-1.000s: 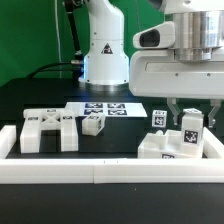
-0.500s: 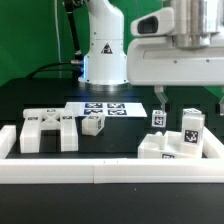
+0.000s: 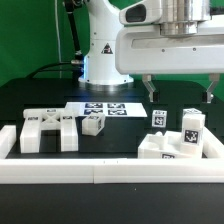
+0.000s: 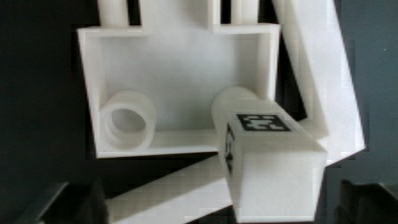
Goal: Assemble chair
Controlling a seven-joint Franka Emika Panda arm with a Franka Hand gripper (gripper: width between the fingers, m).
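Overhead, the tool [image 3: 180, 92] gapes above the post [image 3: 190, 130].

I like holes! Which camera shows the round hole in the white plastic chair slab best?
The wrist view. It looks straight down on the white plastic chair slab, so its round hole shows plainly beside the tagged white post. The exterior view sees that slab only side-on, hole hidden.

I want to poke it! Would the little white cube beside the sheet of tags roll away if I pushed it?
Probably not. The small cube has flat faces and sits squat on the table, so it would likely slide rather than roll or tip. It looks like hard plastic, so it shouldn't bend. Being small, it is probably light.
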